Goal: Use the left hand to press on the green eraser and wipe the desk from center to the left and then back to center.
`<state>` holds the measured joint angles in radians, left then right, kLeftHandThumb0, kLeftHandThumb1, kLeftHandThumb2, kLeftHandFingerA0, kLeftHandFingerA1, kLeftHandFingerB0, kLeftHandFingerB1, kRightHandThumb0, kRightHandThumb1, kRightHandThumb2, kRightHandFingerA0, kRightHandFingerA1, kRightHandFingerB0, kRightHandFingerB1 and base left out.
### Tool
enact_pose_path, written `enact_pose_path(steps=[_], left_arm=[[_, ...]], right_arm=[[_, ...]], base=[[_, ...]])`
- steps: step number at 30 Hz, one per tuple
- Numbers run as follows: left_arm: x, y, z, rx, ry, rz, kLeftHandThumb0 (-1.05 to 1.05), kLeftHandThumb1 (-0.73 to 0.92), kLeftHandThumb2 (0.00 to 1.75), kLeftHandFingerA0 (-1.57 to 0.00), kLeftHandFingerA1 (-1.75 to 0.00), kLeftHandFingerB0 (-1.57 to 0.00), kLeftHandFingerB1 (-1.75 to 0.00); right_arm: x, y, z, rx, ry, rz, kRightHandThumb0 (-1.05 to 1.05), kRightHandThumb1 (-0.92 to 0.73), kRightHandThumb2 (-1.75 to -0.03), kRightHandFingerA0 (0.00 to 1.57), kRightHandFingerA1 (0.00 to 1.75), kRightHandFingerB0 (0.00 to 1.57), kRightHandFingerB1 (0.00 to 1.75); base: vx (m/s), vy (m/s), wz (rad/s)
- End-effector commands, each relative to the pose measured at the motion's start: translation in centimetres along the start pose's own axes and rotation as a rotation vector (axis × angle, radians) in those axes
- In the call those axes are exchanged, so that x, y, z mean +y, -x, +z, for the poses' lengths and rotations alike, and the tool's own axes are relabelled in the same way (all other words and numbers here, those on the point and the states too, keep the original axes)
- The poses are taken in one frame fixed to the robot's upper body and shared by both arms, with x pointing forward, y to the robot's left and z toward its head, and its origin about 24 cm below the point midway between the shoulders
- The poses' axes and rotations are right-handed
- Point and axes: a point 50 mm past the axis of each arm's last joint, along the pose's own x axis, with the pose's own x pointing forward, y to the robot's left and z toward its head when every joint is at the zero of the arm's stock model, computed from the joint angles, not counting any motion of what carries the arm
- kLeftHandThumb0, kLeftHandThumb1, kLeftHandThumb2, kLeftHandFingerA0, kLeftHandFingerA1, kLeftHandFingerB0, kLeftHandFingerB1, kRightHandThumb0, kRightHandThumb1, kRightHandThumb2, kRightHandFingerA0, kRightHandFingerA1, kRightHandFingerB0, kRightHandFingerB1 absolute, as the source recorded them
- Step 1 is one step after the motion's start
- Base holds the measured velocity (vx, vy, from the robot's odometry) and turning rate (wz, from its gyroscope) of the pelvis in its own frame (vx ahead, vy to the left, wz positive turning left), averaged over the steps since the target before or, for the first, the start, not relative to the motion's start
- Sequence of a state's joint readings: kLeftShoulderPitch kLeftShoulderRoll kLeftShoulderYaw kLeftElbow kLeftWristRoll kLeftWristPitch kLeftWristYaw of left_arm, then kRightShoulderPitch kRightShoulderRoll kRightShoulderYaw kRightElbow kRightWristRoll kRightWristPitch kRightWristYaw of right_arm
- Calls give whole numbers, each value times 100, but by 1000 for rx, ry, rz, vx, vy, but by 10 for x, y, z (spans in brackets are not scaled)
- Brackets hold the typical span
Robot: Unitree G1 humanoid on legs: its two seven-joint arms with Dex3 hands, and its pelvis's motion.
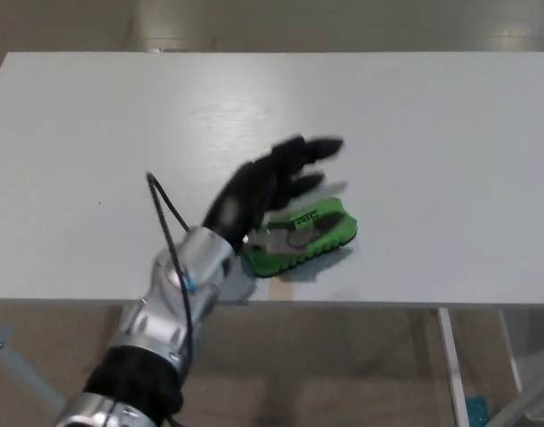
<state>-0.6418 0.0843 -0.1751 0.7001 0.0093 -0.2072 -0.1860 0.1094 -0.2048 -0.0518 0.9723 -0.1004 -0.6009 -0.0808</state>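
Observation:
The green eraser [304, 234] lies flat on the white desk [414, 133] near its front edge, its top with dark lettering showing. My left hand [270, 181] hovers just behind and left of it, raised off the eraser. It is open, with its fingers [318, 148] spread and pointing to the far right, slightly blurred. Nothing is in the hand. My silver left forearm [178, 285] comes in from the lower left with a black cable looping beside it. My right hand does not show.
A scrap of tan tape [292, 271] peeks out under the eraser at the desk's front edge. A white desk leg [454, 356] stands below on the right, over brown floor.

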Motion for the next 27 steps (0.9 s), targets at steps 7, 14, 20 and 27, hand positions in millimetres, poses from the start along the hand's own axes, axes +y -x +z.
enact_pose_path(steps=[7, 14, 20, 27], left_arm=[[69, 38, 122, -312, -15, -308, -73, 43, 82, 0, -1, -1, -31], [90, 107, 155, -450, -154, -364, -74, 43, 84, 0, -1, -1, -33], [89, 166, 140, -393, -50, -467, -76, 48, 83, -14, -3, 0, -37], [81, 217, 103, -296, 114, -512, -52, 50, 55, -20, -30, -18, -33]], right_arm=[[-1, 6, -7, 26, -13, -5, -43, -76, -63, 69, 49, 67, 43], [1, 10, -10, 39, -90, -45, -44, -75, -63, 69, 47, 67, 42], [-13, 11, -3, -33, -121, -122, -43, -75, -64, 66, 43, 57, 39], [-32, 1, 13, -82, -147, -205, -46, -74, -64, 67, 41, 53, 37]], base=[[0, 0, 0], [0, 0, 0], [0, 0, 0], [0, 0, 0]])
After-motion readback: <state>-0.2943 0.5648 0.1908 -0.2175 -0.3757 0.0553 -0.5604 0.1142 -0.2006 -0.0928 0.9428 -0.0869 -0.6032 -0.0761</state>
